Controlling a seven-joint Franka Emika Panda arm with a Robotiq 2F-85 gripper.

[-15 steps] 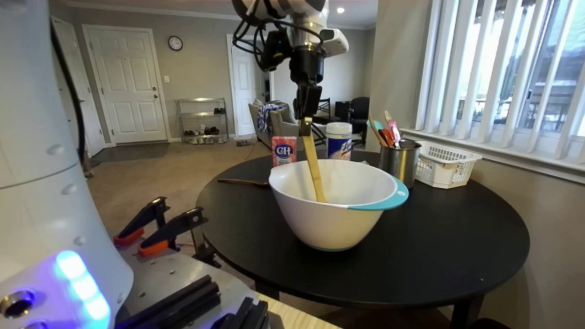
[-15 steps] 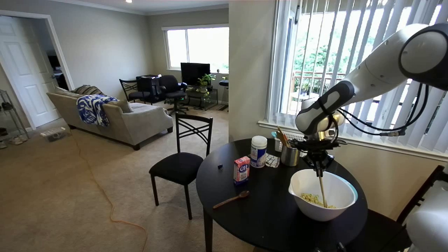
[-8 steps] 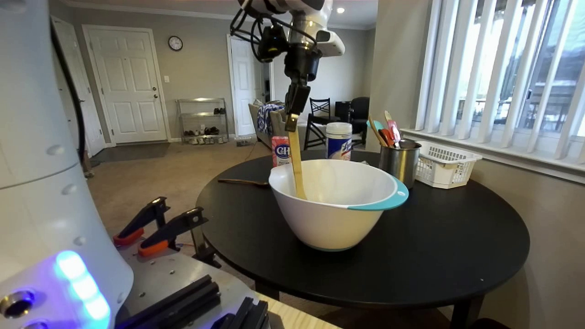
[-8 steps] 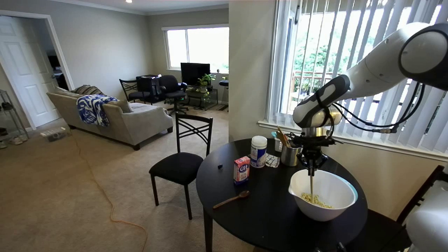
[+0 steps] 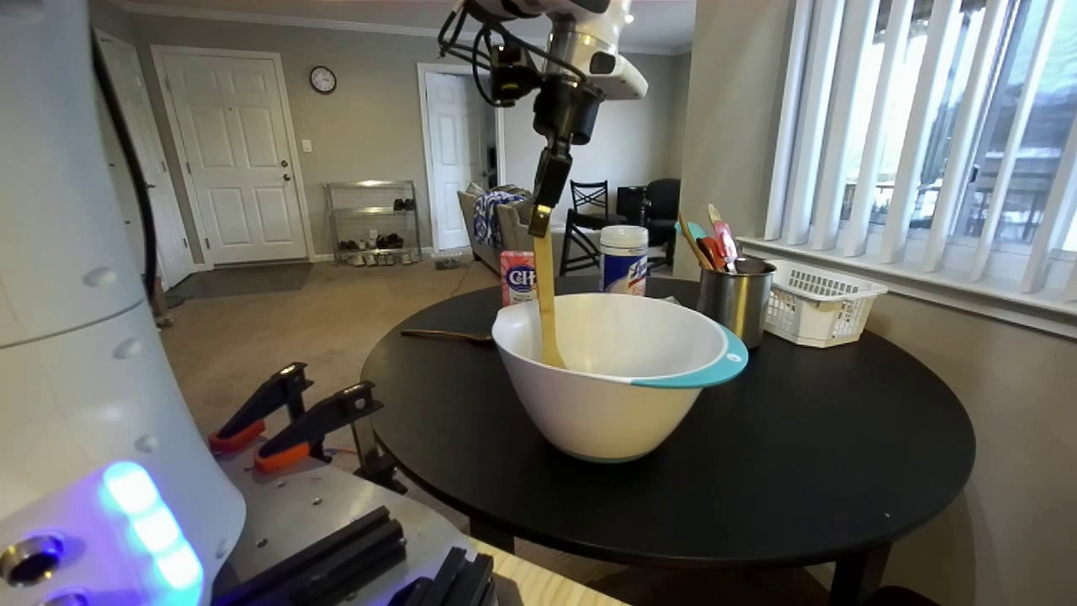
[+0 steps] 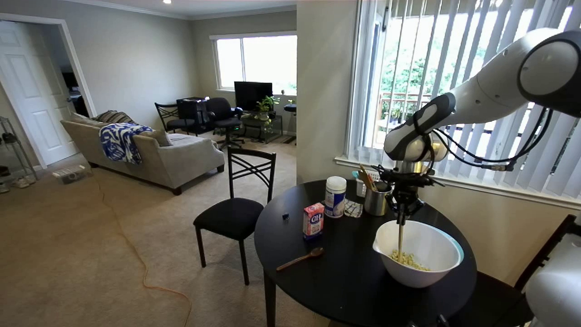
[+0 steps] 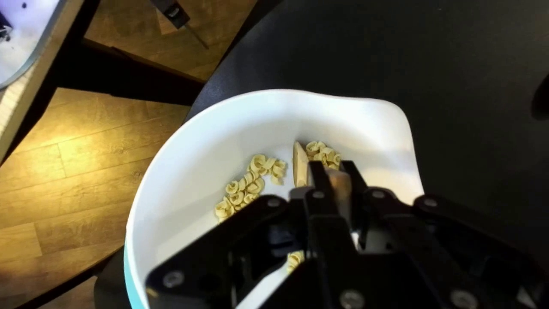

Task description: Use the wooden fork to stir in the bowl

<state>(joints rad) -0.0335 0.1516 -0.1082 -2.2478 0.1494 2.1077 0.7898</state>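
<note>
The wooden fork (image 5: pixel 547 311) is grasped by its upper end between the fingers of the gripper (image 5: pixel 540 220), which is held above the bowl (image 5: pixel 606 425). In both exterior views the fork is seen only slightly off upright, with its lower end inside the bowl; in the wrist view, curled pasta (image 7: pixel 256 185) is gathered on both sides of that end, and whether the bowl's floor is touched cannot be told. The bowl, white with teal along part of its rim, is set on a dark round table (image 5: pixel 808 454). In an exterior view, a wooden spoon (image 6: pixel 299 260) is laid to the left of the bowl, apart from it. In an exterior view, a pink box (image 5: pixel 517 290) and a white-lidded canister (image 5: pixel 623 257) are seen behind the bowl; behind it to the right, utensils (image 5: pixel 724 240) are held in a metal cup (image 5: pixel 736 303), and a white basket (image 5: pixel 829 316) is placed farther right.
</note>
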